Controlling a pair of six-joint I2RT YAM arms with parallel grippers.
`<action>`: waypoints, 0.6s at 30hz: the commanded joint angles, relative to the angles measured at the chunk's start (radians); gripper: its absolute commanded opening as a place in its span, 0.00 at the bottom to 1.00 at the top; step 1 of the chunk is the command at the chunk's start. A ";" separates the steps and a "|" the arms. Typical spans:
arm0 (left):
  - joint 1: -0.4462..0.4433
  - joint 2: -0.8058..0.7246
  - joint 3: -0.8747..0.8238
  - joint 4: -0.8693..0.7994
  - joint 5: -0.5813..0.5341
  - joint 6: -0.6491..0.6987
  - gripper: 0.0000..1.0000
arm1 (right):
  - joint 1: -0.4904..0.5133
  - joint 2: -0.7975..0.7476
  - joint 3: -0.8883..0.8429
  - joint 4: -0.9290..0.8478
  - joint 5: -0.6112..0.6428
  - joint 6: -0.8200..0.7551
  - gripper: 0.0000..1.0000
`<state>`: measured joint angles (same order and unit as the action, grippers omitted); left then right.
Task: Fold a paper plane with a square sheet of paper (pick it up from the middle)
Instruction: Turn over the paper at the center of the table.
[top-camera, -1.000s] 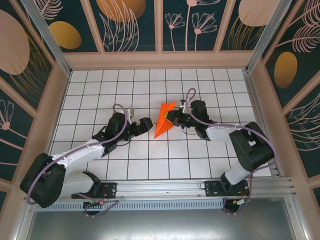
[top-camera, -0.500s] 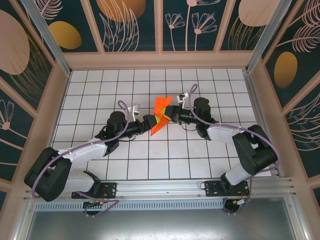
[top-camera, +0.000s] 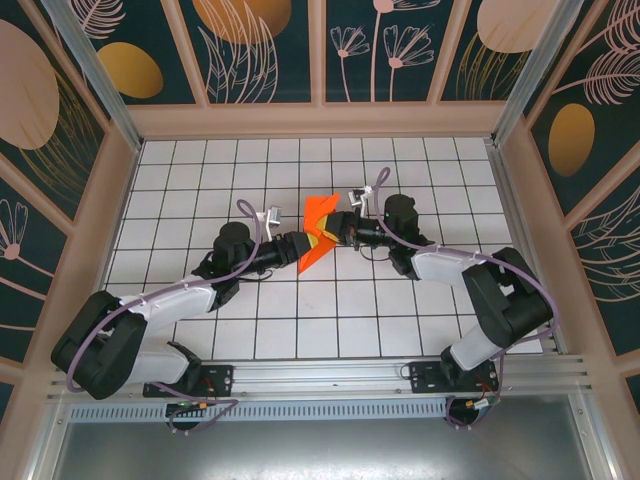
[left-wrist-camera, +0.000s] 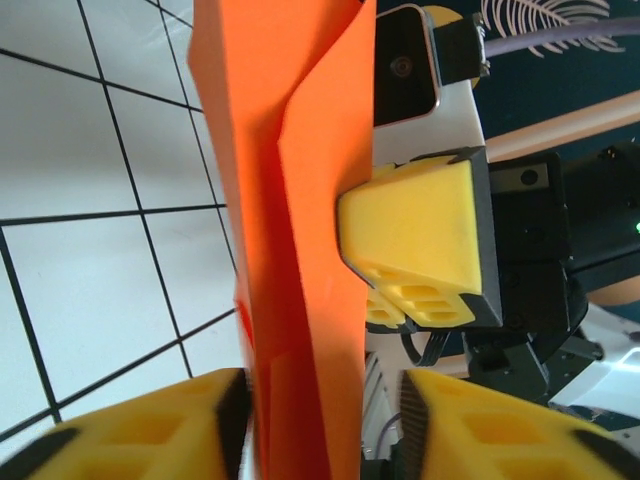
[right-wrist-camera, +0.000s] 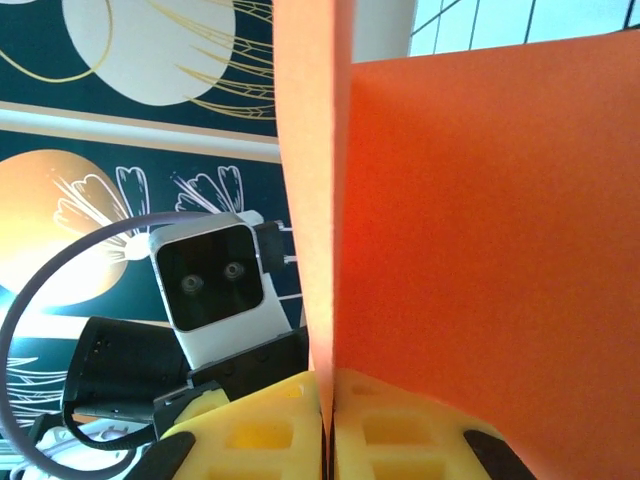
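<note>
The square sheet of paper (top-camera: 318, 228) is bright orange-red, folded into a creased pointed shape and held up on edge over the middle tiles. My right gripper (top-camera: 338, 228) is shut on its right side; in the right wrist view the yellow pads (right-wrist-camera: 270, 430) pinch the folded edge of the paper (right-wrist-camera: 480, 230) at the gripper (right-wrist-camera: 328, 415). My left gripper (top-camera: 303, 243) meets the paper from the left. In the left wrist view its jaws straddle the paper (left-wrist-camera: 300, 250) at the gripper (left-wrist-camera: 322, 420). The left pad touches the paper and a gap remains at the right pad.
The white grid table (top-camera: 330, 310) is ringed by a wooden wall with patterned panels (top-camera: 320, 110). An aluminium rail (top-camera: 400, 375) runs along the near edge. The right gripper's yellow finger (left-wrist-camera: 420, 240) sits close behind the paper in the left wrist view.
My left gripper has reached right up to the paper and narrowed its jaws around it. The right gripper has raised and turned the paper, shifting it slightly left.
</note>
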<state>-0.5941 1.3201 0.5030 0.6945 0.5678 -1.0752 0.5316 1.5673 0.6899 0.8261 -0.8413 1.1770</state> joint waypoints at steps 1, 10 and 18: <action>0.007 0.013 0.014 0.002 0.000 0.029 0.35 | 0.007 0.013 0.040 -0.034 -0.034 -0.043 0.11; 0.007 -0.005 0.046 -0.190 -0.069 0.141 0.15 | -0.038 -0.063 0.081 -0.391 0.074 -0.236 0.39; 0.007 -0.044 0.226 -0.823 -0.473 0.420 0.10 | -0.086 -0.199 0.085 -0.715 0.356 -0.423 0.67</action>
<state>-0.5945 1.3018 0.6582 0.1623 0.2993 -0.8005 0.4503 1.4212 0.7475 0.2604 -0.6178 0.8619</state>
